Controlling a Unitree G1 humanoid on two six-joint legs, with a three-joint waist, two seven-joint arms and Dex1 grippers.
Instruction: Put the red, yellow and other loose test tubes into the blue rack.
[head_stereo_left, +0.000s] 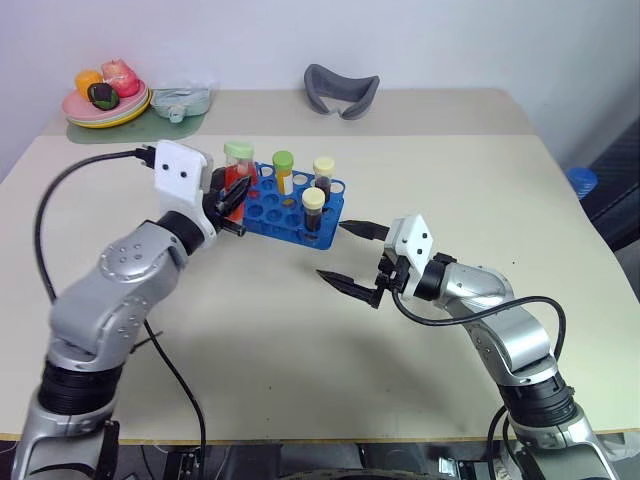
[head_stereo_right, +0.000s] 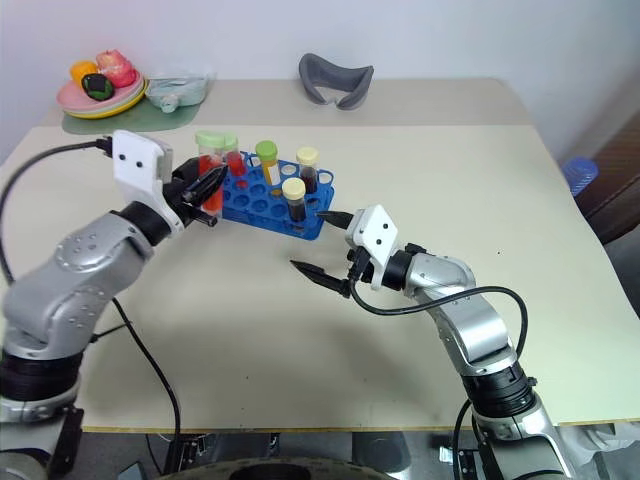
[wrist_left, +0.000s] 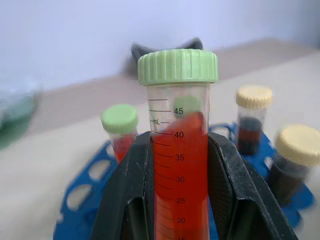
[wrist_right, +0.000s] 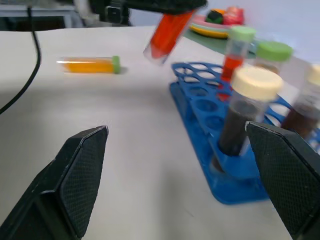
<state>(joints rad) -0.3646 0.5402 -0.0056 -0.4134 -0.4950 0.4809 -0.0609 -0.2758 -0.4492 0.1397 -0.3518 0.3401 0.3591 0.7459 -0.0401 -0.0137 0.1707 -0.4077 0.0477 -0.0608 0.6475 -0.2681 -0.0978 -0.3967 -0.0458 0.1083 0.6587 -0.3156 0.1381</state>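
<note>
My left gripper (head_stereo_left: 232, 200) is shut on a red test tube (head_stereo_left: 238, 168) with a pale green cap, held off the table at the left end of the blue rack (head_stereo_left: 275, 215). The left wrist view shows both fingers (wrist_left: 125, 200) clamped on that red tube (wrist_left: 179, 165). Several capped tubes stand in the rack, among them a yellow one (head_stereo_left: 283, 172) and a dark one (head_stereo_left: 313, 208). An orange-yellow tube (wrist_right: 89, 65) with a green cap lies flat on the table to the left of the rack. My right gripper (head_stereo_left: 335, 250) stands open and empty just in front of the rack.
A plate of toy fruit (head_stereo_left: 105, 108) and a pale teal object (head_stereo_left: 180, 100) sit at the back left. At the back centre rests a grey curved cushion (head_stereo_left: 342, 90). A black cable (head_stereo_left: 45, 215) loops from my left wrist. The table's near half is bare.
</note>
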